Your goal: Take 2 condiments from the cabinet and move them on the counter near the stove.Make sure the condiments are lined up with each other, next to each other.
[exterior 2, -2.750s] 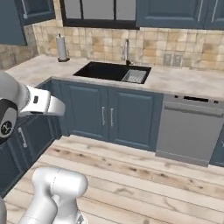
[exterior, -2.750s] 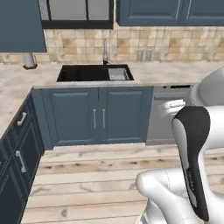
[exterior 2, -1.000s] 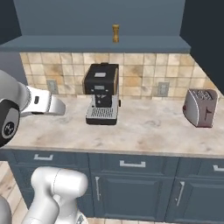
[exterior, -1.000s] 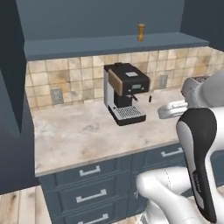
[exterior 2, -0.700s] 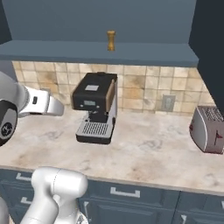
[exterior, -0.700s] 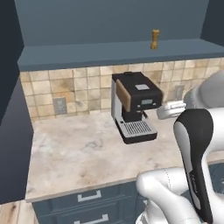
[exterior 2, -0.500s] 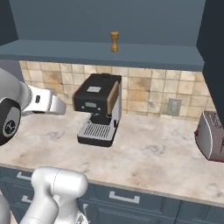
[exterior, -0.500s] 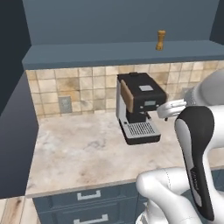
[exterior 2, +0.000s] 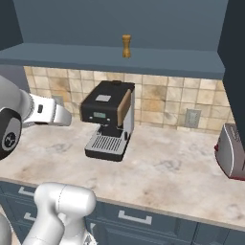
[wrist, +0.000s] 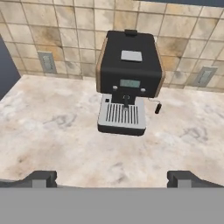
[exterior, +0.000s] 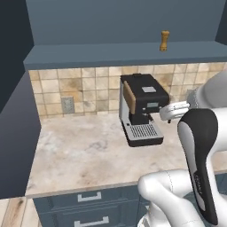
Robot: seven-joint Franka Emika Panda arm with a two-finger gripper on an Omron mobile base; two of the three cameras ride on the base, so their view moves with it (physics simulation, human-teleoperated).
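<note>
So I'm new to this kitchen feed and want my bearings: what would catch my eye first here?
The black coffee machine stands out first, sitting on the beige marbled counter against the tiled wall. Above it, a small tan-orange bottle stands alone on the open cabinet shelf. A silver toaster sits at the counter's right end, and the open gripper faces the coffee machine, holding nothing.

Bottle [exterior: 164, 40] on shelf [exterior: 124, 56] above coffee mach. [exterior: 142, 107].

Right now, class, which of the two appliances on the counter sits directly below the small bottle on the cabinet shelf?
The black coffee machine with wood-coloured side panels; the tan bottle stands above it. The silver toaster sits far off to the side.
</note>
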